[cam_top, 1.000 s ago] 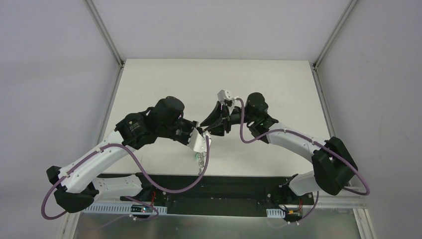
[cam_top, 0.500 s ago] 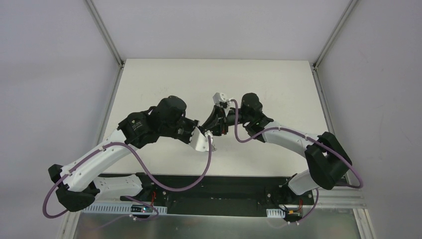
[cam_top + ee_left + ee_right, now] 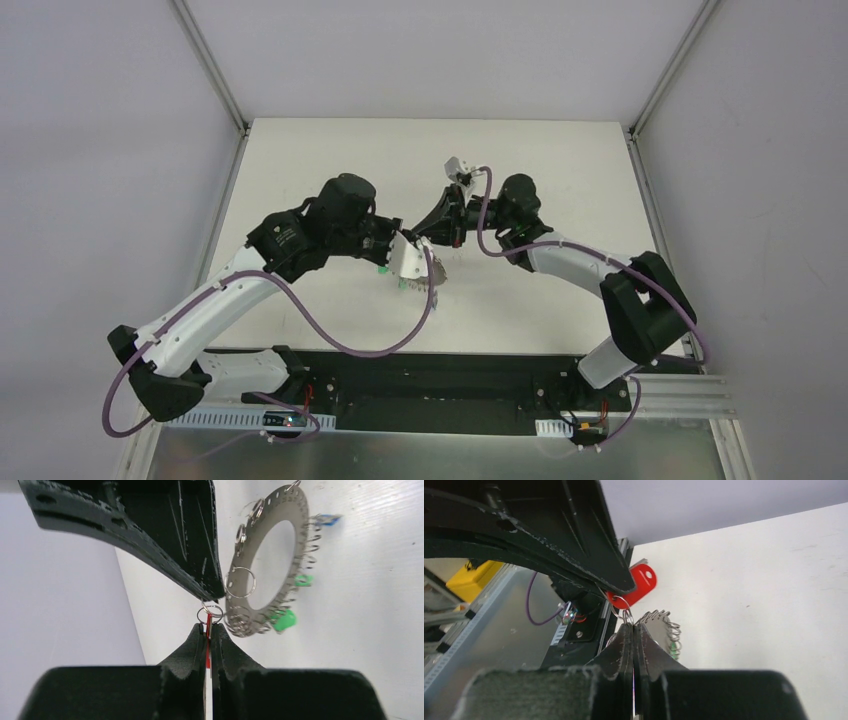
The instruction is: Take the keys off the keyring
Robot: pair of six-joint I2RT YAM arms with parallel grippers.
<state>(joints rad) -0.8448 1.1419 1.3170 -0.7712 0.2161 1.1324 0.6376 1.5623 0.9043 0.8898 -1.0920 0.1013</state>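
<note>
The left gripper (image 3: 208, 628) is shut on the red key (image 3: 207, 650), which shows as a thin red strip between its fingers; the key's red head shows in the right wrist view (image 3: 640, 584). A small split ring (image 3: 210, 614) joins that key to the grey keyring (image 3: 300, 525), which hangs beside it, off the table. The right gripper (image 3: 633, 628) is shut on this split ring (image 3: 623, 614), tip to tip with the left gripper. Two green keys (image 3: 285, 621) and a blue key (image 3: 327, 519) hang on the keyring's rim. From above, both grippers meet (image 3: 428, 243) over the keyring (image 3: 428, 275).
The white table (image 3: 560, 180) lies below the held keyring. Its metal frame rails (image 3: 215, 90) run along the left and right sides. The black base plate (image 3: 440, 375) and purple cables (image 3: 330, 335) are at the near edge.
Both grippers, still tip to tip, have moved away from the near edge. The keyring has moved with them.
</note>
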